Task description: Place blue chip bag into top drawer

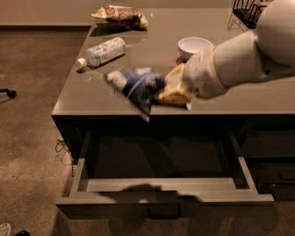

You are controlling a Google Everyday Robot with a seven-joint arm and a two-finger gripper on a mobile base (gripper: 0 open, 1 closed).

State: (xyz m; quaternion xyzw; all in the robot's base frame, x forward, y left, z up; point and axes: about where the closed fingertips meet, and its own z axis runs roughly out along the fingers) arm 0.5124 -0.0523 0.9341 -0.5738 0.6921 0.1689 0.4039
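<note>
The blue chip bag is crumpled dark blue and white and hangs in the air at the table's front edge, above the open top drawer. My gripper is shut on the bag's right end, its yellowish fingers wrapped around it. The white arm reaches in from the right. The drawer is pulled out below the table top, its grey inside bare, with the handle at the middle of its front.
On the grey table lie a plastic bottle at the left, a brown-red snack bag at the back, and a white bowl behind my arm. A black wire rack stands at the back right. Brown floor lies to the left.
</note>
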